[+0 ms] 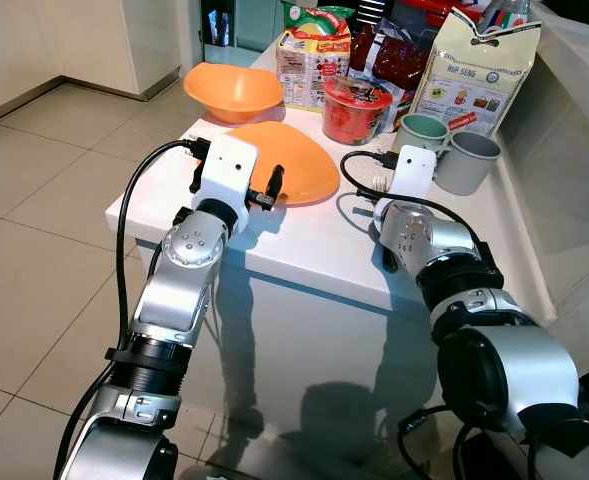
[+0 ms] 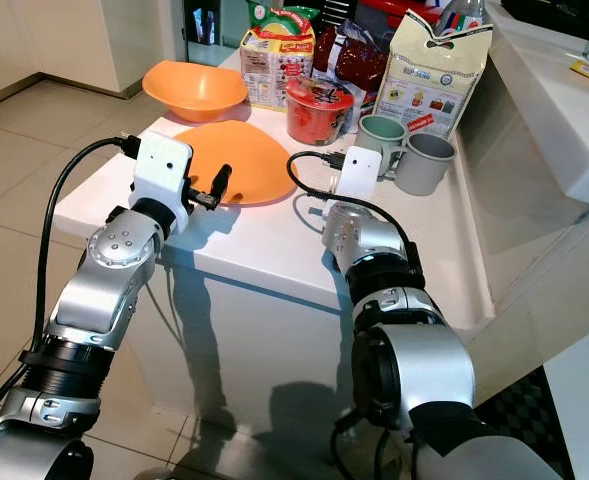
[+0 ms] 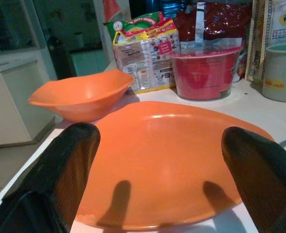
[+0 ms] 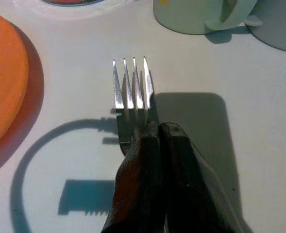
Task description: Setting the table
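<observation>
A flat orange plate (image 1: 286,162) lies on the white table (image 1: 304,255) near its front edge. My left gripper (image 3: 162,141) is open just in front of the plate's near rim, one black finger (image 3: 67,165) toward each side, not touching it. A metal fork (image 4: 132,92) sticks out of my right gripper (image 4: 157,128), which is shut on its handle. The fork hangs a little above the table, right of the plate, and casts a shadow below. An orange bowl (image 1: 232,90) sits behind the plate.
A green mug (image 1: 421,133) and a grey mug (image 1: 466,160) stand close beyond the fork. A red noodle cup (image 1: 354,108) and several food packets (image 1: 312,55) crowd the table's back. A white counter (image 1: 564,150) borders the right. Tiled floor (image 1: 44,200) lies to the left.
</observation>
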### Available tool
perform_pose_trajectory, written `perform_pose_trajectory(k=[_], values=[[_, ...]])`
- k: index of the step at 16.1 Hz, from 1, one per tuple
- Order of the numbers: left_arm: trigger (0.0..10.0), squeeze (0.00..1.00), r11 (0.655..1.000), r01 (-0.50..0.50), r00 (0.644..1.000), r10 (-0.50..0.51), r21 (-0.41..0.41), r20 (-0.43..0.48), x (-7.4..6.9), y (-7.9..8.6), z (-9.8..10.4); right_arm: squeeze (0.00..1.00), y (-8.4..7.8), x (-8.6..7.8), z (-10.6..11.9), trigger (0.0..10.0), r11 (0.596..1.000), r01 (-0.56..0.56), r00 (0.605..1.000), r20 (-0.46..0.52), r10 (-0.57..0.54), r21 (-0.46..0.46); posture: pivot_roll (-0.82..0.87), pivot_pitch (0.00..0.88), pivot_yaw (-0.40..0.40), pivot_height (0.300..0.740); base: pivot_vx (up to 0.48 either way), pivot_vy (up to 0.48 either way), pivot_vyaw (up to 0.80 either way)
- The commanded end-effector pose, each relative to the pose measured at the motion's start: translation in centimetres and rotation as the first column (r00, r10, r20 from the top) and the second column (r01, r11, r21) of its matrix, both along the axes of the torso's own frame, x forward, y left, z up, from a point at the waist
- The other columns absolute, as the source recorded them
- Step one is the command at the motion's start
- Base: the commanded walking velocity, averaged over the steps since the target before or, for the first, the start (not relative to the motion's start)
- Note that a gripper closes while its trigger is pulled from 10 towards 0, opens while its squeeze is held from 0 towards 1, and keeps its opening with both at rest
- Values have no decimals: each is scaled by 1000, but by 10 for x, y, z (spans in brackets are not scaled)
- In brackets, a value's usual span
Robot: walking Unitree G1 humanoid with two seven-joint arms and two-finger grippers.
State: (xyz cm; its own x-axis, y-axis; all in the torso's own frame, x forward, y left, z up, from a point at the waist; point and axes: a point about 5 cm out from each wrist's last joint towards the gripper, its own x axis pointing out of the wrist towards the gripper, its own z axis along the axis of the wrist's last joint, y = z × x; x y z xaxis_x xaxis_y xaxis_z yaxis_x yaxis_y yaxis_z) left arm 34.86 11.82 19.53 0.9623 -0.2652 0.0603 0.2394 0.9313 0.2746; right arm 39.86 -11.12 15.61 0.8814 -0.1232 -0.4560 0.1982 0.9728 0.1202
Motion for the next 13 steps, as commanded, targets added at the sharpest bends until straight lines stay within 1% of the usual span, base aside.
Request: perform_pose_trajectory(k=[1,3,6,7,8,11,12,13], values=[[10000,0,1000,23,1000,-23,6,20,1,-6,7,0,-4,0,0,0,1000,9,1000,18,-9,-21,199,0,-113,740,0,0,0],[10000,0,1000,22,1000,-22,7,20,1,-5,7,0,-3,0,2,0,1000,5,999,36,-4,-31,200,0,-112,740,0,0,0],[10000,0,1000,22,1000,-23,8,20,1,-5,8,0,2,1,13,0,997,-24,993,111,31,-69,199,0,-109,740,0,0,0],[10000,0,1000,22,1000,-23,8,20,1,-5,8,0,5,2,21,6941,992,-40,986,154,59,-122,197,0,-106,740,0,0,0],[10000,0,1000,24,1000,-24,8,20,1,-5,8,0,6,3,24,10000,989,-48,981,180,73,-139,197,0,-106,740,0,0,0],[10000,0,1000,25,999,-25,9,19,1,-5,8,0,12,1,34,10000,976,-55,951,287,116,-213,199,0,-103,740,0,0,0],[10000,0,1000,25,1000,-25,10,19,1,-5,8,0,13,0,36,10000,974,-53,946,301,120,-222,202,0,-100,740,0,0,0],[10000,0,1000,23,1000,-23,12,19,1,-3,8,0,14,-1,39,10000,973,-45,933,338,121,-224,204,0,-96,740,0,0,0]])
